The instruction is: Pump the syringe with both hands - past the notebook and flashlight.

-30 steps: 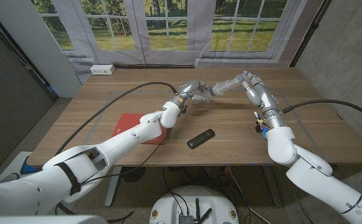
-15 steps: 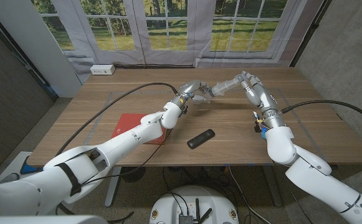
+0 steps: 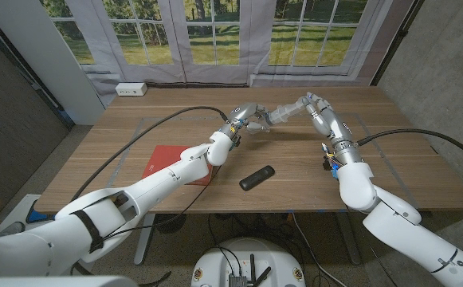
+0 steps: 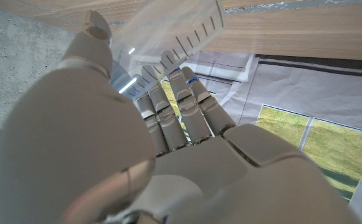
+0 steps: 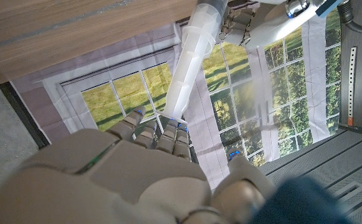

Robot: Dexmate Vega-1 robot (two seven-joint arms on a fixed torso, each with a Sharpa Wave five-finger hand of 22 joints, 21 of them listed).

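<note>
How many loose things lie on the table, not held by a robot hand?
2. The notebook lies on the table's left side, partly under the left arm. The flashlight lies near the front middle. The arms may hide something smaller.

Clear plastic syringe (image 3: 280,115) held above table, tilted; black graduation marks along barrel, far side.

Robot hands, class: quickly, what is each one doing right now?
Left robot hand: holding one end of the syringe.
Right robot hand: holding the syringe's other end.
</note>
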